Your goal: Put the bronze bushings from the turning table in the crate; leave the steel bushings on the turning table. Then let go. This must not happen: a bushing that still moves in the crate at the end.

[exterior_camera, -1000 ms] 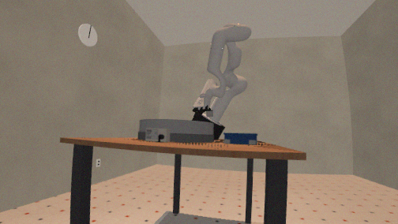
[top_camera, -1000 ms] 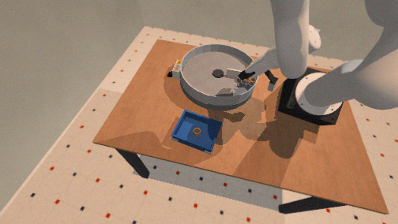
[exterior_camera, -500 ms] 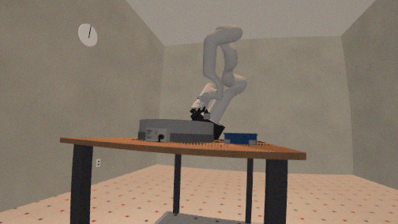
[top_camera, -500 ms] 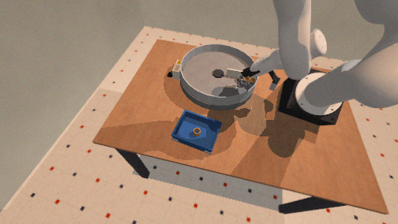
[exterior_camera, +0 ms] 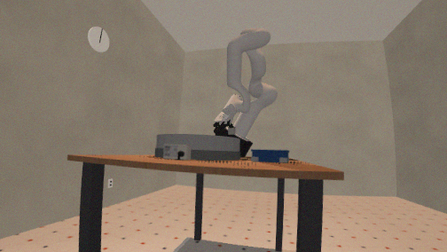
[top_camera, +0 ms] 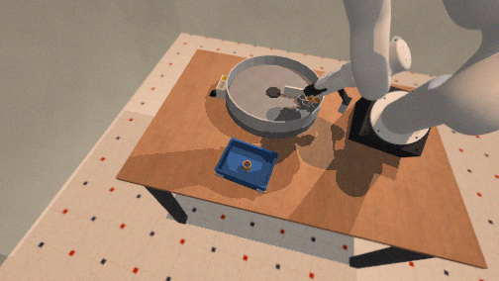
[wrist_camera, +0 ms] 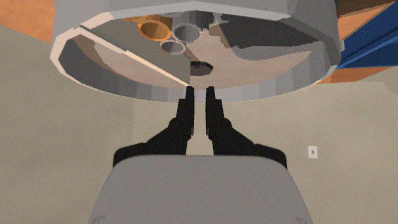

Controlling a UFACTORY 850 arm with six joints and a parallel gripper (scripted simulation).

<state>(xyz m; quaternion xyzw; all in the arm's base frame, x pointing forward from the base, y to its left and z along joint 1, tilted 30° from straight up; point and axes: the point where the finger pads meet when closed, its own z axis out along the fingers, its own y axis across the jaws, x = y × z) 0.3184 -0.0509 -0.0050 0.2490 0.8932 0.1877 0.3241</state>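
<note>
Gripper: the fingers stood nearly together, a narrow gap between them, with nothing held; the gripper (top_camera: 308,90) (exterior_camera: 223,129) (wrist_camera: 200,97) was above the turning table's right part.
Turning table: the round, high-walled turning table (top_camera: 272,130) (exterior_camera: 199,144) (wrist_camera: 320,15) stood at the far side of the wooden table (top_camera: 198,170) (exterior_camera: 213,165).
Bronze bushings: one bronze bushing (top_camera: 247,169) lay inside the blue crate (top_camera: 240,182) (exterior_camera: 270,155) (wrist_camera: 372,42), open end up; bronze also showed on the turning table's right side.
Steel bushings: at least two steel bushings (wrist_camera: 186,34) were beside the bronze there.
Crate: near side, left of the arm's base (top_camera: 418,149).

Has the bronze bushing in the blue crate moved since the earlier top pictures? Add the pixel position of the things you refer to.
No. In the top view, the bronze bushing (top_camera: 247,169) shows no visible shift against the walls of the blue crate (top_camera: 229,178) (exterior_camera: 270,156) (wrist_camera: 374,42).
</note>
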